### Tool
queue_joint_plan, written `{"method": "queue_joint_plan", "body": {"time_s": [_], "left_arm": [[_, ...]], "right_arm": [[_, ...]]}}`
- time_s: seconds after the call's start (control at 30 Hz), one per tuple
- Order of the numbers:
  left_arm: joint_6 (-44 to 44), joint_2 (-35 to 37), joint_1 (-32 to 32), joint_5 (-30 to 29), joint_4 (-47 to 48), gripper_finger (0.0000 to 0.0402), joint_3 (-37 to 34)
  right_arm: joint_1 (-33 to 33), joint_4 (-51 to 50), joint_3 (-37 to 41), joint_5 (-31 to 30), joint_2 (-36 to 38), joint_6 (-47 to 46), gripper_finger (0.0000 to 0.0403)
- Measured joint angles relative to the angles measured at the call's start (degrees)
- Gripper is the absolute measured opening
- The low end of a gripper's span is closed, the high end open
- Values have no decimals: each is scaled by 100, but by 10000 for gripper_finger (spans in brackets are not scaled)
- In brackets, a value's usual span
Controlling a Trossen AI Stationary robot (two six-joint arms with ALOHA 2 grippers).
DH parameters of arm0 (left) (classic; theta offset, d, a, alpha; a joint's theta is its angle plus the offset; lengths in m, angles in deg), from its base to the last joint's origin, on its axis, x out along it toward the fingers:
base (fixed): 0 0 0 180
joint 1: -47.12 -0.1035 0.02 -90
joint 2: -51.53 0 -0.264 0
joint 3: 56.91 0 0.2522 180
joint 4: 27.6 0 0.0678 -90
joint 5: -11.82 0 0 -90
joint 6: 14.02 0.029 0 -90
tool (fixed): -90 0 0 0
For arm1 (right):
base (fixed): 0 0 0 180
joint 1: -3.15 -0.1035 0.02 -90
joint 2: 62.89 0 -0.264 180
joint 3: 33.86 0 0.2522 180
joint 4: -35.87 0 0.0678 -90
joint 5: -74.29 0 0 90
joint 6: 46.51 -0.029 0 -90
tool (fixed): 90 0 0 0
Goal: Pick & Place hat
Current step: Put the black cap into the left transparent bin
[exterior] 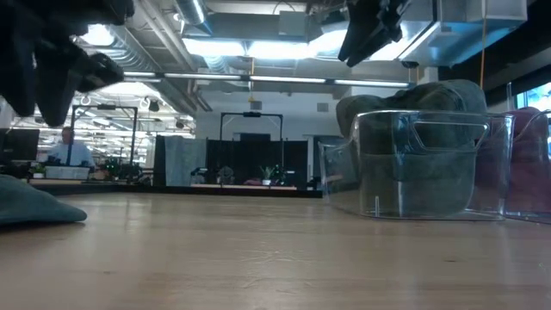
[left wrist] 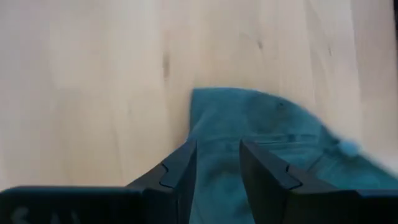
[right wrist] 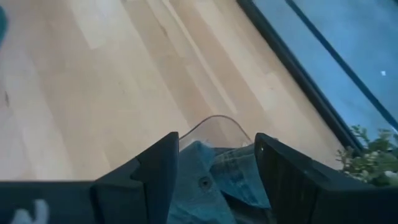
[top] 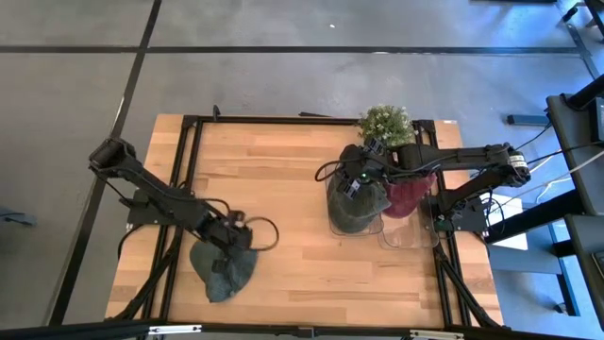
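A teal-green hat [top: 224, 271] lies flat on the wooden table near its near left corner, low at the left edge of the low view [exterior: 34, 211]. My left gripper [top: 234, 238] hangs open just above that hat's far edge, clear of it in the low view [exterior: 52, 77]; its wrist view looks down on the cloth [left wrist: 273, 137]. A second green hat [top: 359, 210] sits in a clear plastic container [exterior: 413, 164], its crown rising over the rim [exterior: 430, 99]. My right gripper [top: 357, 184] is open above it [right wrist: 216, 140].
A second clear container to the right holds a dark red hat [top: 408, 198]. A potted plant [top: 385, 123] stands at the table's far edge behind the containers. Bare wood [top: 283, 189] lies between the two arms. A black frame [top: 189, 151] edges the table.
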Motion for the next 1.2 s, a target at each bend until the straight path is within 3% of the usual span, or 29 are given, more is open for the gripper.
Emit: {"method": "queue_joint_plan", "body": {"time_s": [0.13, 0.4, 0.9, 1.1, 1.2], "left_arm": [[954, -562, -2, 193, -191, 116, 0], [1740, -1478, -20, 848, -309, 116, 2], [1529, -1781, -26, 531, -895, 113, 15], [662, -1806, -22, -94, -1032, 97, 13], [591, -1806, -64, -51, -1054, 86, 11]], "right_arm": [[0, -1, 0, 118, 0, -21, 211], [0, -1, 0, 121, 0, -135, 211], [-2, -4, 0, 121, 0, -144, 211], [-2, -20, 0, 121, 0, -51, 211], [-2, -23, 0, 121, 0, 28, 211]]}}
